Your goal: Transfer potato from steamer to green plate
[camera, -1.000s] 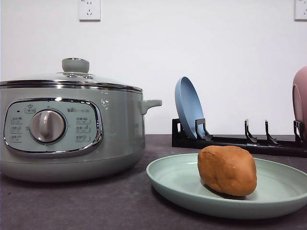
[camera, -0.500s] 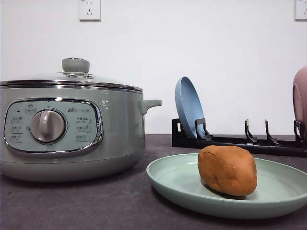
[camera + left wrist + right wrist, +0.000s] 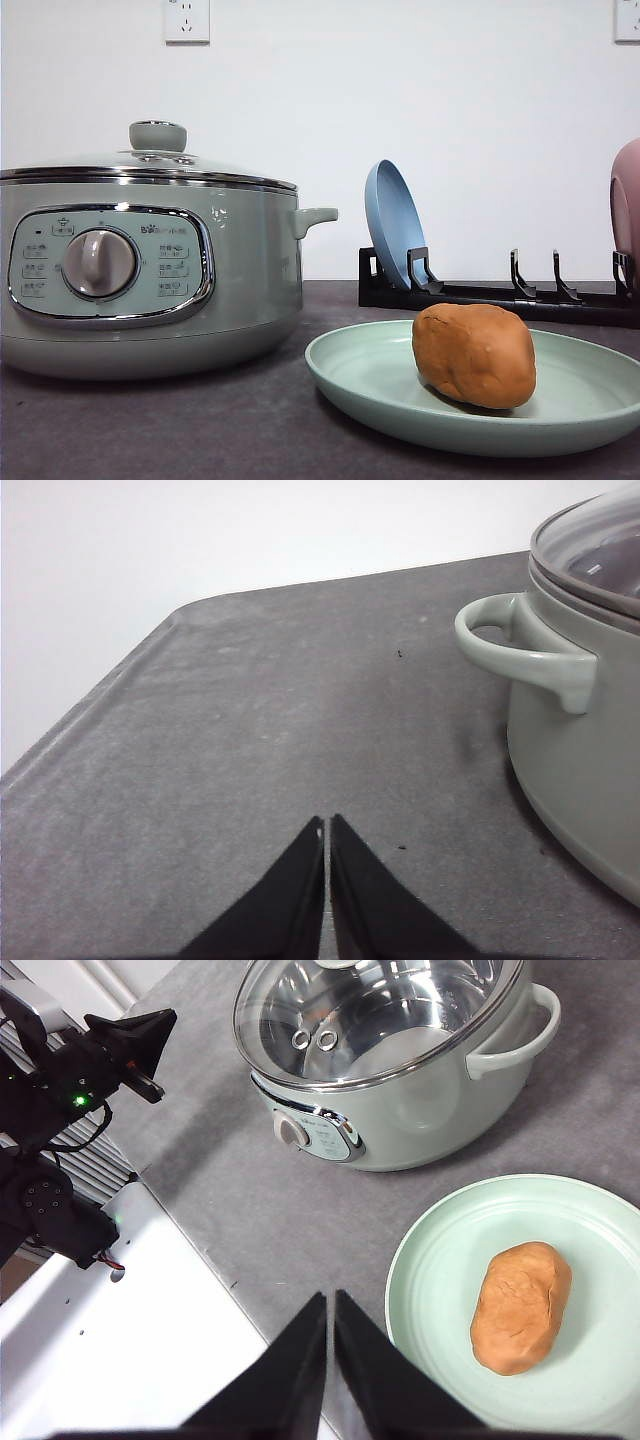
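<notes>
On the grey table [image 3: 150, 430] stands the steamer [image 3: 150, 270] (glass lid on), beside it the green plate [image 3: 370, 385] carrying the potato [image 3: 473, 354]. The left gripper [image 3: 327, 825] and right gripper [image 3: 331, 1302] are both clenched, empty.

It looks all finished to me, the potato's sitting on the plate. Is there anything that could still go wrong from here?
Little, probably. The potato is a rounded lump lying loose on the shallow green plate, so a bump to the plate might roll it toward the low rim. The right gripper, shut, is above the plate's near edge, so a careless low move could clip it. The left gripper, also shut, sits near the steamer handle and could knock it.
</notes>
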Controlling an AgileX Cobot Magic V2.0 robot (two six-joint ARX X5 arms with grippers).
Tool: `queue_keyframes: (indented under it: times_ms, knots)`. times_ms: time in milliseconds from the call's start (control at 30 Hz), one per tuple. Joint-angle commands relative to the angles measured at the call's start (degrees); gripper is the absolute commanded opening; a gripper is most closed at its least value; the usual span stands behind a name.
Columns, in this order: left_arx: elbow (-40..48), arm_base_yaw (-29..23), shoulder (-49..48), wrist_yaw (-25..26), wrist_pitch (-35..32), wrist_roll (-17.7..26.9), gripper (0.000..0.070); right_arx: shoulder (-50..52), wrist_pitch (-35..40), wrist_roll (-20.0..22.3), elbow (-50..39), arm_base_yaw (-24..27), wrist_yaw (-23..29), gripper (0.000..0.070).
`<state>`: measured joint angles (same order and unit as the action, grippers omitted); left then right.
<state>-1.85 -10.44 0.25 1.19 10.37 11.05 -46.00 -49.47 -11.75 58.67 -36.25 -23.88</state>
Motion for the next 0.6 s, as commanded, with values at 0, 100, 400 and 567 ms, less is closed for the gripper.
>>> queue_keyframes:
  times_ms: [0,100,400,567]
  knots:
    - [1.18,-0.04,-0.07,-0.2,0.42,-0.17,0.0,-0.26,0.57,0.61,0.94,-0.37,-0.09,0.0]
    - [1.18,-0.04,-0.07,-0.2,0.42,-0.17,0.0,0.89,1.03,2.97,0.94,0.24,0.61,0.0]
    - [1.16,-0.04,-0.07,-0.17,0.42,-0.17,0.0,11.7,16.56,11.18,-4.42,15.72,1.42,0.0]
    - [1.16,-0.04,-0.07,-0.2,0.42,-0.17,0.0,19.14,25.64,13.75,-13.05,27.05,1.48,0.0]
